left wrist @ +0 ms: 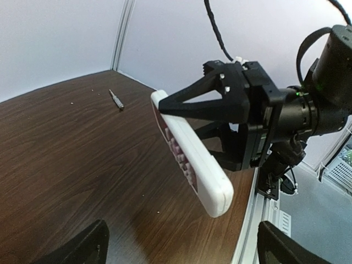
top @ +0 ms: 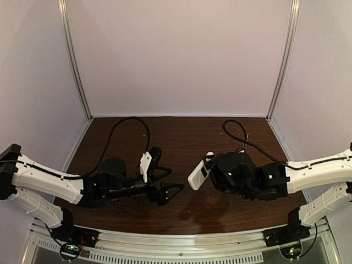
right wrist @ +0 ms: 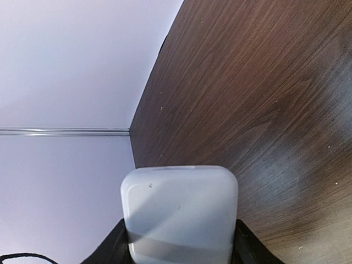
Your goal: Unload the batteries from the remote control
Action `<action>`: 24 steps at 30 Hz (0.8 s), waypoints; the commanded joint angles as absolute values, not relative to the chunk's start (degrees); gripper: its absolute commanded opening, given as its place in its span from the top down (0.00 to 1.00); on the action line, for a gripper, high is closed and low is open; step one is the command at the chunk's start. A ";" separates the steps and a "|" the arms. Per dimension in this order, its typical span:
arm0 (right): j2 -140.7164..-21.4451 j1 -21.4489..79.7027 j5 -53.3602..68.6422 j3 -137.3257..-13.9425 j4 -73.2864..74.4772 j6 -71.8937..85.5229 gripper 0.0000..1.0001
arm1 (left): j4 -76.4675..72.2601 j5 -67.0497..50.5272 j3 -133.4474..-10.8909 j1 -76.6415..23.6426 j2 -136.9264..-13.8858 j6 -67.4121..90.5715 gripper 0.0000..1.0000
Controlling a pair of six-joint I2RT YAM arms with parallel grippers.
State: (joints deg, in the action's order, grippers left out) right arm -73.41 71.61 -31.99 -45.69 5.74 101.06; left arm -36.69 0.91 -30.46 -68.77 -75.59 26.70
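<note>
Currently the remote control (top: 196, 178) sits off the counter (top: 181, 137), clamped across its width in the jaws of the right gripper (top: 210, 173) near the middle of the workspace. It is tilted, with its free end pointing toward the left arm and its dark display window facing up in the overhead view. From the left wrist, the remote's face shows rows of pale buttons, with one black finger (left wrist: 192, 102) pressed along its upper edge and the other behind it. From the right wrist, only the remote's rounded white end shows, wedged between the two dark fingers. The left gripper (top: 176, 180) hangs just short of the remote and touches nothing, its jaws spread wide. A slim silvery-grey cylinder (left wrist: 116, 99) with a dark end lies alone on the counter near the back wall, well apart from both grippers. It is too small to tell whether it is a battery.
</note>
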 commanded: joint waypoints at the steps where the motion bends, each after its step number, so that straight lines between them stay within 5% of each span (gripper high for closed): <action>1: -73.79 72.71 -33.52 -48.32 4.47 102.46 1.00 | -39.83 2.19 -32.89 -69.23 -79.22 24.77 0.06; 16: -78.37 75.91 -33.69 -51.48 2.44 103.26 1.00 | -44.05 5.50 -33.45 -71.67 -82.48 23.18 0.14; 24: -78.83 76.45 -34.62 -51.42 1.64 103.72 1.00 | -44.82 6.52 -33.75 -71.68 -83.44 23.73 0.49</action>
